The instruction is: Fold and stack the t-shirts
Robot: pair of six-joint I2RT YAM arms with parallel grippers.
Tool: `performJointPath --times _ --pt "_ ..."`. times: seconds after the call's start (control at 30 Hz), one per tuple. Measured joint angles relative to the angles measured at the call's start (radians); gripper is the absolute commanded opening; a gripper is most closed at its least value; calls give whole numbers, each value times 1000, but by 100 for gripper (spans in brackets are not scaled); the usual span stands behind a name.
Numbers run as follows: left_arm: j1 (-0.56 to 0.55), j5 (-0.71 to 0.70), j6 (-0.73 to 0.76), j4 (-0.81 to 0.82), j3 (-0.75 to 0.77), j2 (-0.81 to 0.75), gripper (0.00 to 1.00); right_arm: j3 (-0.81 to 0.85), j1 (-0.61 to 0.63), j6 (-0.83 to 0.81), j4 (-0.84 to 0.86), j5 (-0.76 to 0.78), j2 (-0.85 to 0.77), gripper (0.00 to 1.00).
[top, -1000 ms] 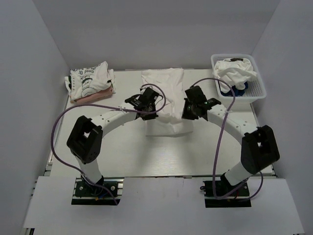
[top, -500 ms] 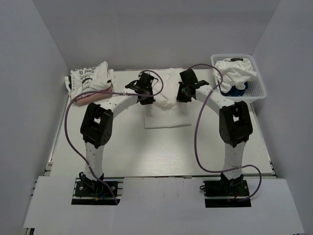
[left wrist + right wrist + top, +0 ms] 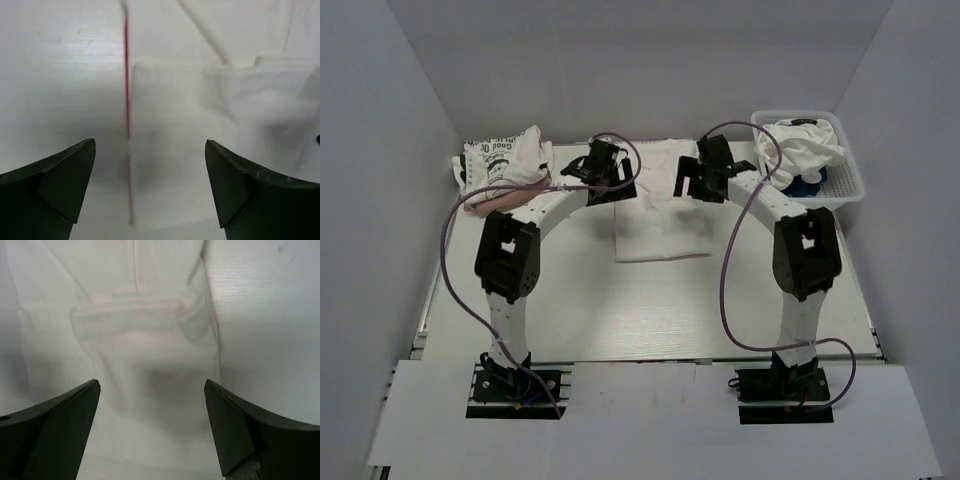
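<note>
1. The table point(image 3: 650, 320) is seen from above and behind the arm bases point(image 3: 515, 385) by the top external camera, far enough off for both arms to be taken in whole.
2. The left wrist view is aimed down between its own dark fingers point(image 3: 50, 195), close above the white t-shirt point(image 3: 210, 125).
3. The right wrist view is set equally close, framed by its fingers point(image 3: 245, 440).
4. That t-shirt, at the table's far middle, is shared by all three views.
</note>
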Motion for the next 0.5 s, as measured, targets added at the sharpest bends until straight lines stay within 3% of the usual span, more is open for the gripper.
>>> performJointPath --times 0.23,0.4,0.5 --pt "-20 58 -47 29 -419 -311 100 -460 -10 16 43 -35 -302 90" --pt "-43 150 -89 76 -593 -336 100 -612 -35 37 82 -117 -328 90" --pt "-54 192 -101 90 -635 -319 90 -657 -50 48 98 -149 -328 89"
